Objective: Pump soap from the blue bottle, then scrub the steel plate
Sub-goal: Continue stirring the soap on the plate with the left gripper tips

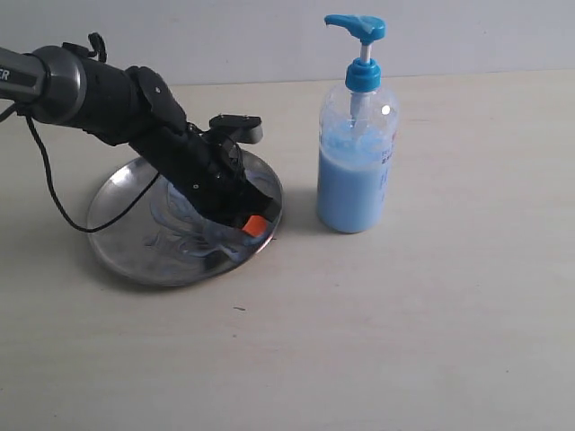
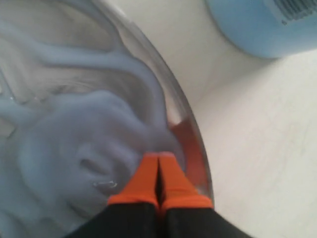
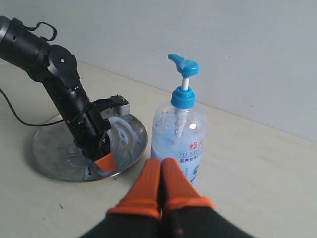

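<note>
The steel plate [image 1: 121, 229] lies left of centre on the table, smeared with pale blue soap [image 2: 84, 134] in swirls. My left gripper [image 1: 252, 226] is shut, its orange tips [image 2: 158, 158] pressed together and down in the soap near the plate's rim [image 2: 195, 134] on the bottle's side. The blue bottle [image 1: 356, 171] stands upright to the right of the plate, its blue pump head [image 1: 358, 27] raised. My right gripper [image 3: 161, 166] is shut and empty, held back from the bottle [image 3: 178, 144]; it does not show in the exterior view.
A black cable [image 1: 54, 202] hangs from the left arm [image 1: 108, 99] over the plate's left edge. A pale wall [image 1: 269, 36] stands behind the light table [image 1: 404, 341].
</note>
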